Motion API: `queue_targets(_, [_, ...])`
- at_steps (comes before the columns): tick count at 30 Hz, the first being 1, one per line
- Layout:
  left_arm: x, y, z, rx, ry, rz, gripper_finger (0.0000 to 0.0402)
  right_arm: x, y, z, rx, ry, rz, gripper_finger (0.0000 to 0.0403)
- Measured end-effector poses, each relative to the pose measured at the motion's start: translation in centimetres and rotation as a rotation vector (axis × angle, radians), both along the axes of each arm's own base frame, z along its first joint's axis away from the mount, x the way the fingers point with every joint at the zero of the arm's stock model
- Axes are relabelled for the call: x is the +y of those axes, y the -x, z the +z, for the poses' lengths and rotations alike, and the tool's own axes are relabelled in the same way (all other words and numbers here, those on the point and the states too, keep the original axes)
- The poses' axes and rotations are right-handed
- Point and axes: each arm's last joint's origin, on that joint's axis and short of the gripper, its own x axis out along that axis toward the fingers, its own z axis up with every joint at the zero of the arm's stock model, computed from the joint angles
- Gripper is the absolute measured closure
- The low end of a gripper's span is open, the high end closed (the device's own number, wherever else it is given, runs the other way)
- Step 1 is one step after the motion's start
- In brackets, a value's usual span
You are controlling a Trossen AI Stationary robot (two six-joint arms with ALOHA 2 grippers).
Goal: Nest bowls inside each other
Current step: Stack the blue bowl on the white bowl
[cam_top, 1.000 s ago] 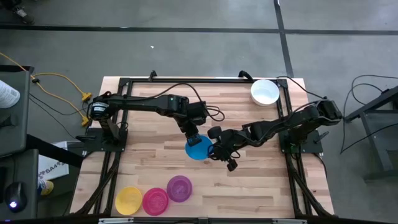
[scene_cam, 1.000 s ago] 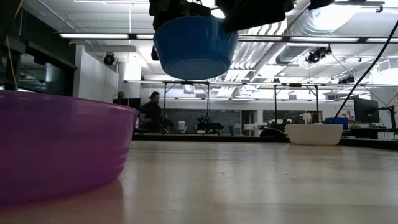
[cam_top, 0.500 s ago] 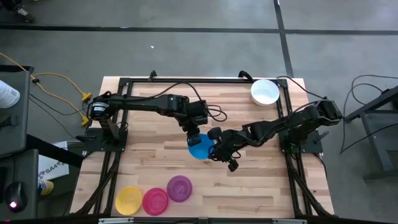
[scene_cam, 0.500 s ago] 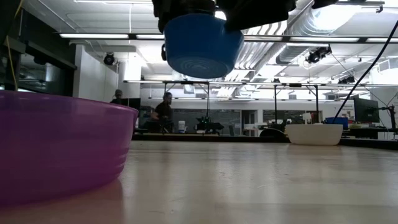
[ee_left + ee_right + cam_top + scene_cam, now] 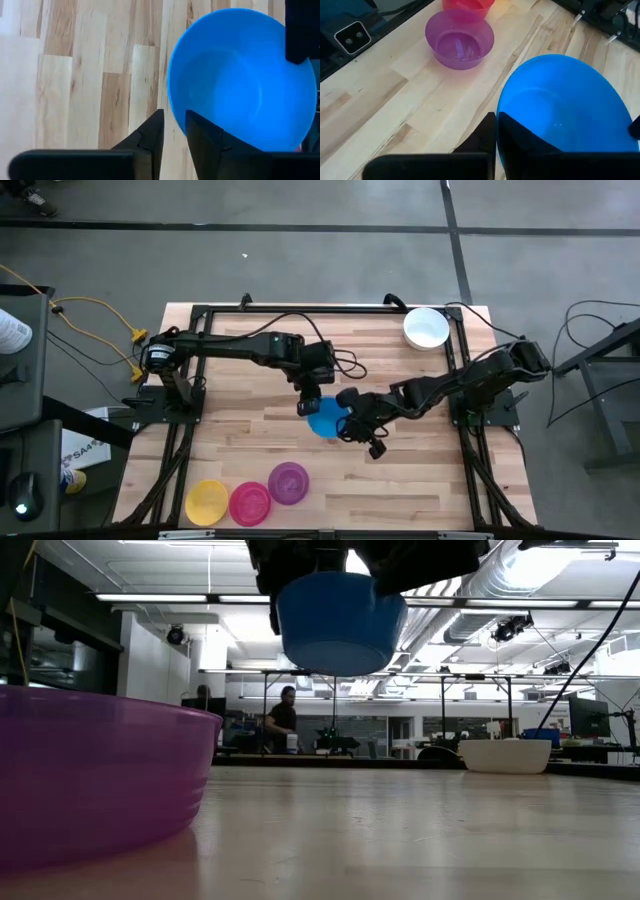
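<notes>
Status, my read: no nesting done yet.

Blue bowl [image 5: 324, 418] airborne above table centre, mid-handover. My right gripper [image 5: 496, 131] pressed together on its rim, carrying it. Left gripper [image 5: 173, 131] straddles opposite rim, fingers slightly parted, apparently not clamping.

Purple bowl [image 5: 288, 482], red bowl [image 5: 249, 502], yellow bowl [image 5: 207, 501] in row at near table [image 5: 420, 480] edge, close side by side, none nested as far as I can tell. White bowl [image 5: 426, 328] alone at far right corner.

Remaining: all five to stack.

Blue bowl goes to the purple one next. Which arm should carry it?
Right. The right gripper is shut on the blue bowl's rim, while the left gripper has opened off it. Purple bowl sits nearby.
</notes>
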Motion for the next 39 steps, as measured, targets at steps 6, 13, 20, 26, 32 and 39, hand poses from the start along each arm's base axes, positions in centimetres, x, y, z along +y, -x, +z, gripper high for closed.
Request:
queue_targets(6, [0.0,0.0,0.0,-0.002,-0.022,-0.009,0.0294,0.0,0.3,-0.3,0.052,-0.022,-0.035,0.0400])
queue_targets(13, [0.1,0.1,-0.1,0.006,-0.037,0.002,0.0293,-0.4,0.9,-1.0,0.139,0.038,-0.218,0.0400])
queue_targets(20, [0.2,0.1,-0.1,0.007,-0.050,0.009,0.0293,-0.6,1.6,-1.5,0.225,-0.012,-0.421,0.0400])
queue_targets(26, [0.2,0.3,-0.2,0.036,-0.055,0.000,0.0293,-1.0,2.6,-1.4,0.268,-0.016,-0.602,0.0400])
queue_targets(32, [0.1,1.7,1.1,0.042,-0.086,-0.001,0.0293,-1.2,3.3,-1.0,0.288,-0.045,-0.667,0.0400])
queue_targets(39, [-0.5,3.9,3.5,-0.011,-0.124,0.016,0.0293,-2.0,4.1,-0.8,0.305,0.008,-0.757,0.0400])
